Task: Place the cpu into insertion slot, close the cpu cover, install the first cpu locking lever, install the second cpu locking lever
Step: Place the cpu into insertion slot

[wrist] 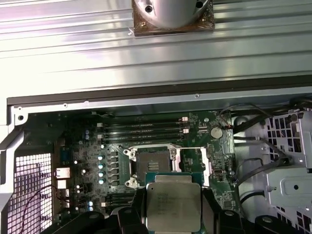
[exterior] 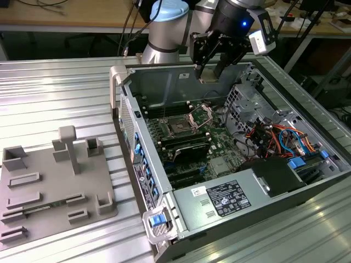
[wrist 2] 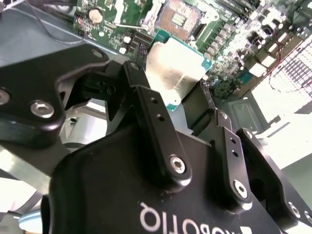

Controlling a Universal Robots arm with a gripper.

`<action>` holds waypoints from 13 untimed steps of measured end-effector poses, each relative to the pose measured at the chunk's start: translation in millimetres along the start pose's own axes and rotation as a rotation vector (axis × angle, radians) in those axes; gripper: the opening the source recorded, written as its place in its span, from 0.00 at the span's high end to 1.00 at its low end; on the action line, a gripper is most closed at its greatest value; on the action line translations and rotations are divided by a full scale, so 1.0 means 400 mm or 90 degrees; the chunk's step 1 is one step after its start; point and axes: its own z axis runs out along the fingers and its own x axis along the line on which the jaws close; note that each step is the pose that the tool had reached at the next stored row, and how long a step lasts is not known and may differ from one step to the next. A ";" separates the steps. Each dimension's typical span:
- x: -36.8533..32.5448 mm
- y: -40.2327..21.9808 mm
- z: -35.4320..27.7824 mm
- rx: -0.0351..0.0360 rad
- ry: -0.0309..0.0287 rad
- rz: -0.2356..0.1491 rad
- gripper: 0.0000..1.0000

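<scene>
On the exterior view's left sits your grey moulded fixture tray (exterior: 55, 186). Next comes the square black insertion slot (exterior: 179, 127) on the green motherboard (exterior: 219, 148), with its silvery cpu cover (exterior: 202, 114) swung open just beside it. Higher up, the black gripper (exterior: 210, 74) pinches the silver-topped square cpu (wrist: 173, 207). Orange cables (exterior: 274, 134) crowd the case farther right.

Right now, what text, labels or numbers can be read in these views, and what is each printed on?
White lettering on the pincer body: a maker's mark, upside down, partly cut off at the edge.
Label on the power-supply box: too small to read.
Top of the cpu: marks too faint to read.
</scene>
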 end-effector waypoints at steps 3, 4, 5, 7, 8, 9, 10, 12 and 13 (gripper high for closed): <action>0.002 0.000 0.000 -0.0001 -0.0002 0.002 0.45; 0.002 0.000 0.000 -0.0001 -0.0002 0.002 0.45; 0.002 0.000 0.000 -0.0001 -0.0002 0.002 0.45; 0.003 0.000 0.000 -0.0001 -0.0004 0.004 0.45; 0.004 0.000 0.000 -0.0002 -0.0005 0.006 0.45; 0.004 0.000 0.000 -0.0002 -0.0007 0.007 0.45; 0.004 0.000 0.000 -0.0002 -0.0008 0.008 0.45; 0.005 0.000 0.000 -0.0002 -0.0010 0.011 0.45; 0.006 0.000 0.000 -0.0003 -0.0011 0.012 0.45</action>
